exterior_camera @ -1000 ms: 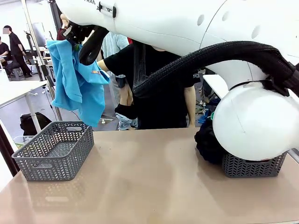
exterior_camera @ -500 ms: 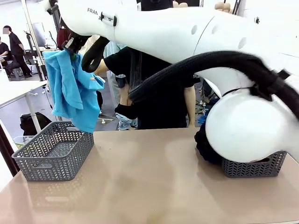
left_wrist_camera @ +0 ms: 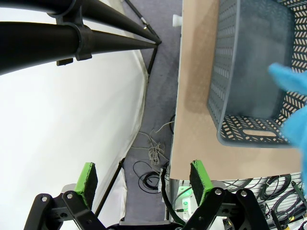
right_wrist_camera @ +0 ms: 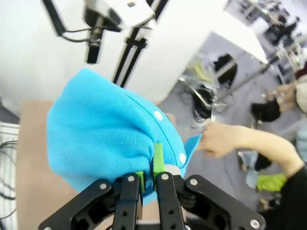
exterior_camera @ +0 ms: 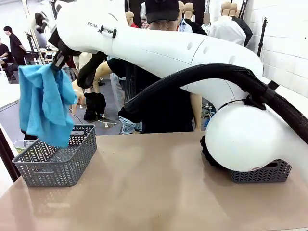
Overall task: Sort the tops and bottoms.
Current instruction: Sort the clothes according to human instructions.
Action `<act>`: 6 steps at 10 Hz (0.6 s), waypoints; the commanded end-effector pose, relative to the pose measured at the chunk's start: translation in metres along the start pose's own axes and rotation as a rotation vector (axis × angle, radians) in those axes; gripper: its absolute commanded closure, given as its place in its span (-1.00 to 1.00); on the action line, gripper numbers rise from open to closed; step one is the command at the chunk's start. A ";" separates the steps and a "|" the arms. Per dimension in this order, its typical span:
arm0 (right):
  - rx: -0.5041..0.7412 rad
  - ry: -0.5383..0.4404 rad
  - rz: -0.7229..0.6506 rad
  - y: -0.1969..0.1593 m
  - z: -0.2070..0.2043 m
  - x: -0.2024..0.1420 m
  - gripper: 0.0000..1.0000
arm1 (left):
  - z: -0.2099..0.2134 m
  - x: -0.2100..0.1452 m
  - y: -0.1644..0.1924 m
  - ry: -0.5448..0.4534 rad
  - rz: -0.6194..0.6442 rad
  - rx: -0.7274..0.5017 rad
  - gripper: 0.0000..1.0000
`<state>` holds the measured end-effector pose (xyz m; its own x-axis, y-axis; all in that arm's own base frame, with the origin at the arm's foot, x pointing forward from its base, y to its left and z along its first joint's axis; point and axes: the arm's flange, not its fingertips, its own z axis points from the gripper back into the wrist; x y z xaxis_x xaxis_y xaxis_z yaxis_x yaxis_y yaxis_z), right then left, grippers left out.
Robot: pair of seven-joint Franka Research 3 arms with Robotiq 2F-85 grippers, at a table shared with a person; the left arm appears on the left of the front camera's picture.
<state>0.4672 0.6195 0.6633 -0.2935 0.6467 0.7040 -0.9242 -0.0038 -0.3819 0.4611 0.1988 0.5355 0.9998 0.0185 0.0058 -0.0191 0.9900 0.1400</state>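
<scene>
The sky-blue shirt hangs from my right gripper, which is shut on a bunch of its cloth high over the left grey basket. The shirt's lower hem dangles at the basket's rim. My right gripper pinches the knit beside white snaps. My left gripper is open and holds nothing, looking down past the table edge at the same basket, with blue cloth at the side. A dark garment pile bulges from the right grey basket, mostly hidden by my arm.
A person in a black shirt stands at the far side of the table; a hand shows beyond the shirt. My right arm's white links and black hose span the whole table. Bare tabletop lies between the baskets.
My right arm has swung left and lower with the blue shirt, from beyond the far edge to over the left basket. The person's face area is now uncovered behind it.
</scene>
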 end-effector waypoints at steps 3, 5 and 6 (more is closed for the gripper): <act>0.215 0.122 -0.102 -0.191 -0.176 0.099 1.00 | 0.002 0.000 0.000 -0.003 0.014 -0.012 -1.00; 0.336 0.101 -0.162 -0.190 -0.226 0.071 1.00 | 0.002 0.000 0.000 -0.003 0.014 -0.012 -1.00; 0.376 0.074 -0.198 -0.190 -0.243 0.067 1.00 | 0.002 0.000 0.000 -0.003 0.014 -0.012 -1.00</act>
<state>0.4966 0.6323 0.5406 -0.1263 0.7423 0.6581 -0.9915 -0.1163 -0.0591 0.4612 0.1989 0.5353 0.9998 0.0186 0.0054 -0.0191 0.9900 0.1399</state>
